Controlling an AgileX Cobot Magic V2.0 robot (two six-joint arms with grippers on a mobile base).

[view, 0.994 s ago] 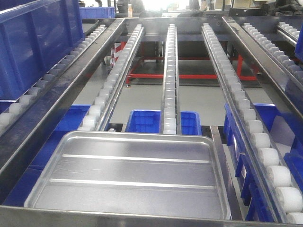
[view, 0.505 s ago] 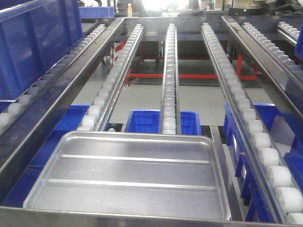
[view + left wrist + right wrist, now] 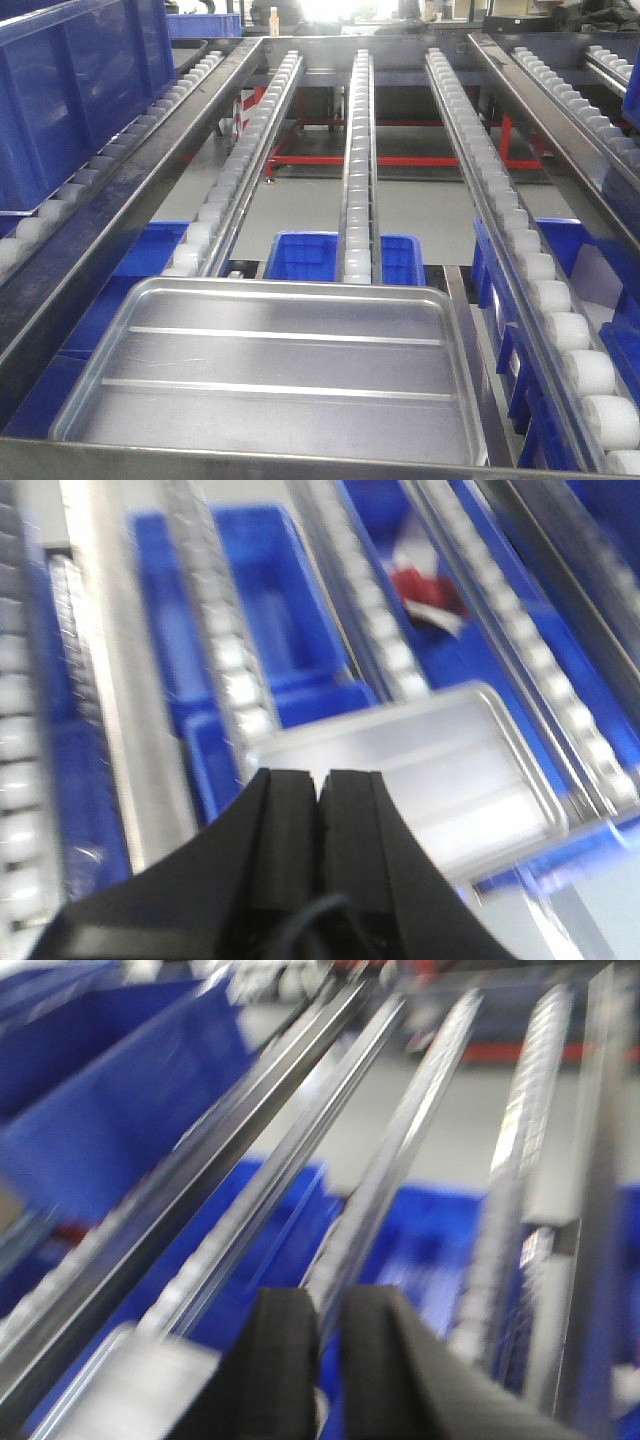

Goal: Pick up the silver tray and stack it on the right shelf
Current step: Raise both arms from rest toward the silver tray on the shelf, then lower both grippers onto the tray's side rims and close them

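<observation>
The silver tray [image 3: 280, 370] lies flat at the near end of the right shelf, just behind its steel front lip [image 3: 300, 462], with its far rim against the roller lanes [image 3: 358, 180]. No gripper shows in the front view. In the blurred left wrist view, my left gripper [image 3: 318, 776] is shut and empty, held short of the tray [image 3: 450, 770]. In the blurred right wrist view, my right gripper [image 3: 330, 1305] has a narrow gap between its jaws. A corner of the tray [image 3: 120, 1390] lies to its lower left.
Sloping steel side rails [image 3: 150, 190] bound the lane. A large blue crate [image 3: 70, 90] sits on the rack to the left. Blue bins [image 3: 305, 255] stand below the rollers, with more at the right [image 3: 520, 260]. A red frame [image 3: 400, 160] stands on the floor behind.
The tray slid slightly toward the front lip and left between one second and half a second ago. It has stayed still since.
</observation>
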